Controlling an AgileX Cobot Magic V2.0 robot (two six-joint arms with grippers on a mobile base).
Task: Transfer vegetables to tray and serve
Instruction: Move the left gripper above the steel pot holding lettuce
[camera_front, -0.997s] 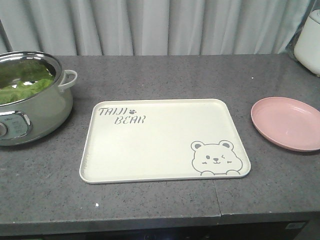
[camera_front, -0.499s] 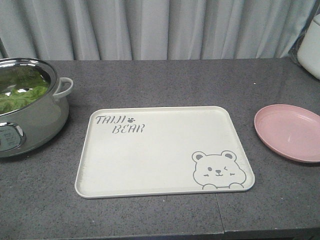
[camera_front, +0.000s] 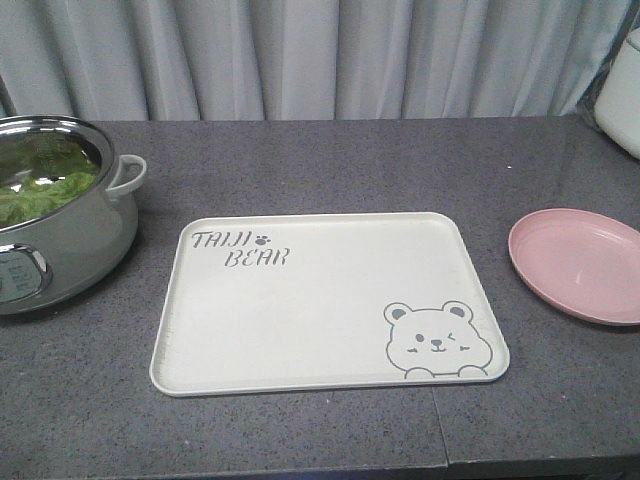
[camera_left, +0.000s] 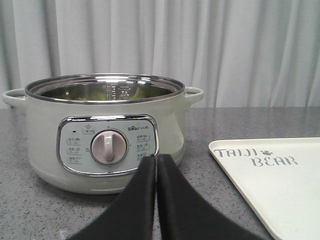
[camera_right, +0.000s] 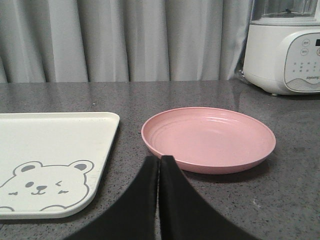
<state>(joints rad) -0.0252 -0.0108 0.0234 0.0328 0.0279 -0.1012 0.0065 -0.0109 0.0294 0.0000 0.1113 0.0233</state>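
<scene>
Left gripper: I am holding my left gripper (camera_left: 156, 158) low over the counter (camera_front: 330, 160), its two black jaws pressed together with nothing between them, pointing at the pot (camera_left: 45, 145) and its dial (camera_left: 106, 148).
Right gripper: I am holding my right gripper (camera_right: 160, 159) the same way, jaws together and empty, pointing at the near rim of the pink plate (camera_right: 210, 137).
Lettuce: the lettuce (camera_front: 45, 185) is lying inside the pot at the counter's left end, well apart from the tray.
Tray: the tray (camera_front: 320, 300) is lying flat in the middle of the counter, between the pot and the pink plate, touching neither and carrying nothing.
Background: a grey curtain (camera_front: 330, 55) is hanging behind the counter, and a white appliance (camera_right: 285, 50) is standing at the far right.
</scene>
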